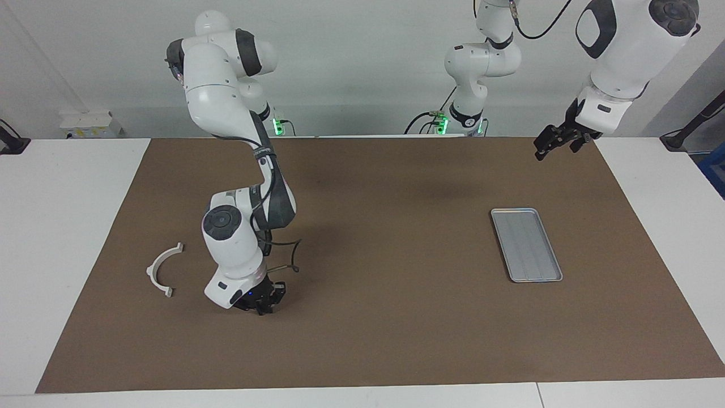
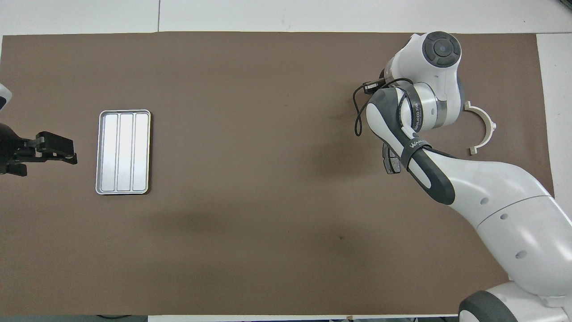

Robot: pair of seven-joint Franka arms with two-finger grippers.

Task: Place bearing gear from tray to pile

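Right gripper (image 1: 261, 304) is down low over the brown mat (image 1: 396, 340), well apart from the white half-ring bracket (image 1: 162, 270), on the side toward the table's middle. Right arm's wrist blocks the mat directly nearer the robots than the gripper. Silver tray (image 1: 526, 244) sits toward the left arm's end, ribs running lengthwise, nothing visible in it. Left gripper (image 1: 554, 143) hangs raised over the mat's edge at its own end, well apart from the tray; that arm waits.
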